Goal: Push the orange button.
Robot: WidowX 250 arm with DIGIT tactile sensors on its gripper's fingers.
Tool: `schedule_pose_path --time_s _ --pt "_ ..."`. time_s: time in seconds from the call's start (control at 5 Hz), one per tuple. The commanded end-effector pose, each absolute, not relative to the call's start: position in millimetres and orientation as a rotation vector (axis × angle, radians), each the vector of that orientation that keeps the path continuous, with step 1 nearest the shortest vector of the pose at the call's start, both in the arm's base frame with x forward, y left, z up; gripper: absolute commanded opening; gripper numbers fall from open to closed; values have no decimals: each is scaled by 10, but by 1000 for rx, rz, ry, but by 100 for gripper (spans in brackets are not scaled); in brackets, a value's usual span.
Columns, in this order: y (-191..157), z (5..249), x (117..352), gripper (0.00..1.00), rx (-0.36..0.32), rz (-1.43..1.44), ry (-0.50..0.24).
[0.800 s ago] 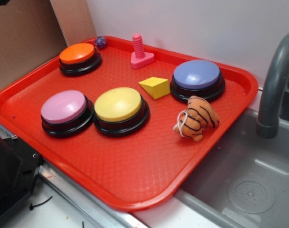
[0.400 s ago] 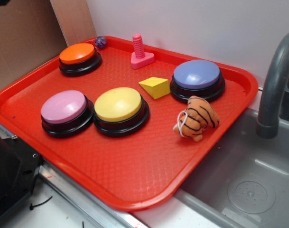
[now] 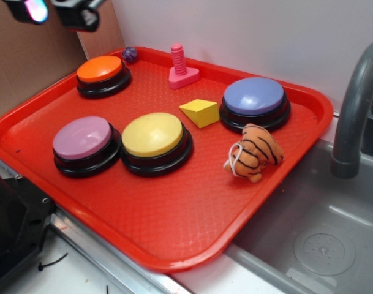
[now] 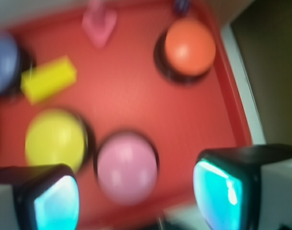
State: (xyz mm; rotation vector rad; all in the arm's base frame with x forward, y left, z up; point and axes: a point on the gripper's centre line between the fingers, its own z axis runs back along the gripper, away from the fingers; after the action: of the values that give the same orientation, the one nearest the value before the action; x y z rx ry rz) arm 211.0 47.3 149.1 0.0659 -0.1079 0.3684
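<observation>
Both views show the claw (image 4: 136,191) spread apart, high above the orange button (image 4: 190,46).

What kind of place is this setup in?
Probably a toy kitchen set used as a robot test bench: a grey sink basin with a faucet sits beside a red tray of toys, among them the orange button and a striped plush.
</observation>
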Motion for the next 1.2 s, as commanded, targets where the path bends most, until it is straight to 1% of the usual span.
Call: schedule_pose_path --time_s 0.0,0.2,0.4,0.6,0.8,1.0 --pt "1019 1156 2468 100 45 589 -187" --pt "1164 953 2608 100 -7 580 -199" --pt "1256 748 2665 100 6 565 -155" --pt "1312 624 2748 100 49 555 -135" --pt "1341 479 2768 100 64 567 -105" --pt "1360 540 2703 100 44 573 -103"
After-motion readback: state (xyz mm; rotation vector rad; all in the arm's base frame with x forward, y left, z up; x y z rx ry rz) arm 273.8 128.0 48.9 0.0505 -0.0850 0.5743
